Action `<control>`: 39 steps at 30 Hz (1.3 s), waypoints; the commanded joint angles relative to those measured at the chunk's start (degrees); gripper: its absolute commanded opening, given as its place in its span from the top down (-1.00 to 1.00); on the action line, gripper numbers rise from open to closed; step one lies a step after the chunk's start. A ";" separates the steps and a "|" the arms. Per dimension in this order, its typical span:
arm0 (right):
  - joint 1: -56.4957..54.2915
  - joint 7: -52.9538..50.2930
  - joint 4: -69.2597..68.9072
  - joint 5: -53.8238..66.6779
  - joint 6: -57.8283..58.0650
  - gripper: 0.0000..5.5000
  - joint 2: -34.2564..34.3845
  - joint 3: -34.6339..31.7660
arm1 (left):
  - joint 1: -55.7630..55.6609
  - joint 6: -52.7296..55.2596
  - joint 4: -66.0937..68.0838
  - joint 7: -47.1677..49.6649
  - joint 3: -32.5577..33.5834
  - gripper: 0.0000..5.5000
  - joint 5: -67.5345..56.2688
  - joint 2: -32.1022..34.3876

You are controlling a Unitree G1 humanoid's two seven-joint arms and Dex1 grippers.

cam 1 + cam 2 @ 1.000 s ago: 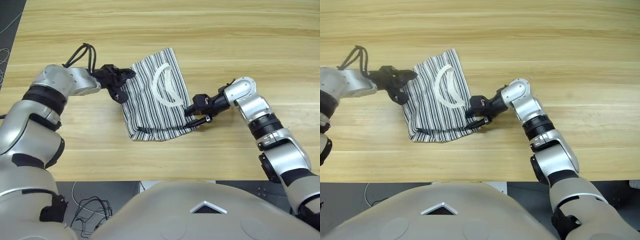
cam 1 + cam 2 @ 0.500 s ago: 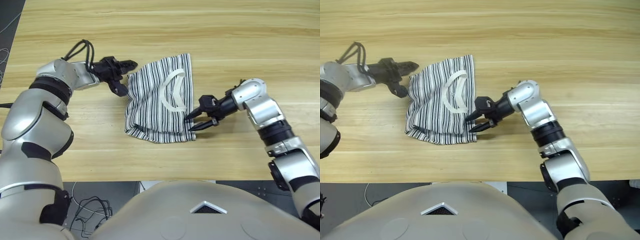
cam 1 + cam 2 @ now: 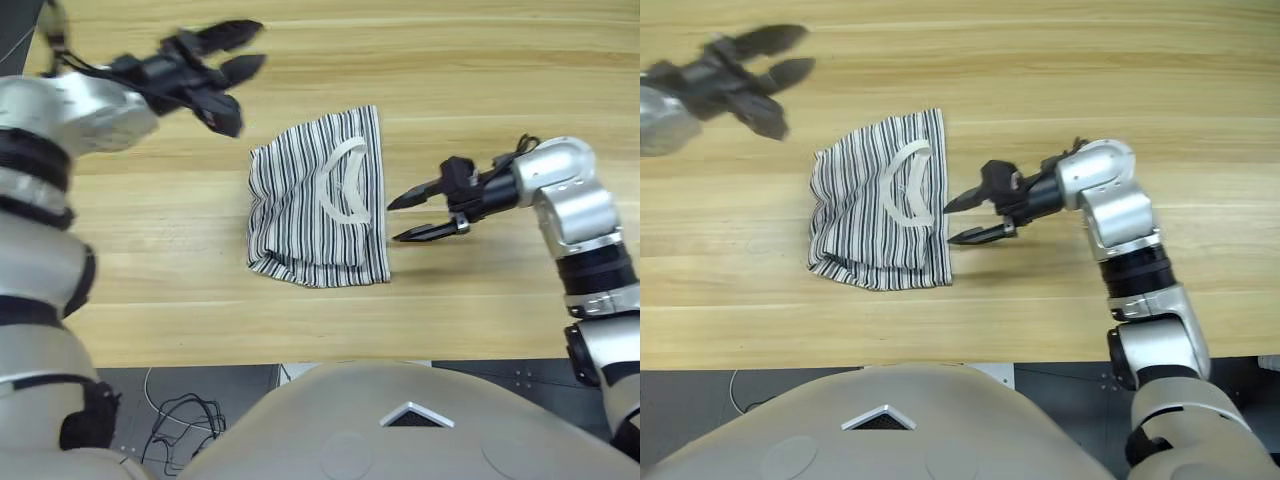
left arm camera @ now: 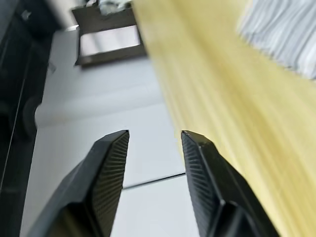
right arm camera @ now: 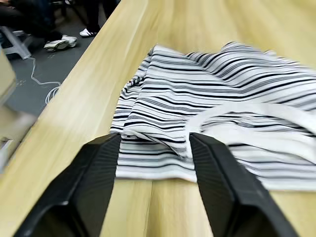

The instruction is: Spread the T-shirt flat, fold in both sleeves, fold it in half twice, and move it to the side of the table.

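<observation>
The striped black-and-white T-shirt (image 3: 318, 210) lies folded into a small packet on the wooden table (image 3: 480, 90), its white collar facing up. My left gripper (image 3: 255, 45) hangs open in the air beyond the shirt's far left corner, apart from the cloth. In the left wrist view its fingers (image 4: 111, 173) hold nothing, and the shirt (image 4: 281, 34) lies off to one side. My right gripper (image 3: 393, 221) stands open just right of the shirt's near right corner. In the right wrist view its fingertips (image 5: 116, 140) frame the folded edge (image 5: 163, 136) without holding it.
Bare wood stretches behind and to the right of the shirt. The table's front edge (image 3: 200, 360) runs close below the packet. Cables (image 3: 180, 410) lie on the floor under the front left.
My left gripper has let go of the shirt's left edge and risen away to the far left. The right gripper has opened slightly and drawn back to the right. The shirt has turned squarer to the table.
</observation>
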 commanded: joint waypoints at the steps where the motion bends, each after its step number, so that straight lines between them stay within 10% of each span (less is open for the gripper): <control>1: -1.32 -1.76 -1.11 -1.08 -3.33 -0.18 -3.82 -2.64 | 12.50 0.80 -13.73 -15.76 4.86 0.02 -13.79 11.90; 8: 2.15 -17.11 11.66 -24.08 -42.87 -0.67 -4.28 5.68 | 37.38 15.02 -39.12 -32.73 8.89 -0.36 -24.21 17.28; 15: -2.76 -41.38 28.96 -43.80 -78.95 -0.70 -3.45 9.26 | 45.86 17.97 -40.84 -33.16 10.79 -0.36 -13.82 15.66; 39: -6.41 -66.78 41.99 -59.32 -93.08 -0.70 -0.64 19.53 | 55.15 18.87 -48.21 -43.26 21.30 -0.36 -13.62 10.77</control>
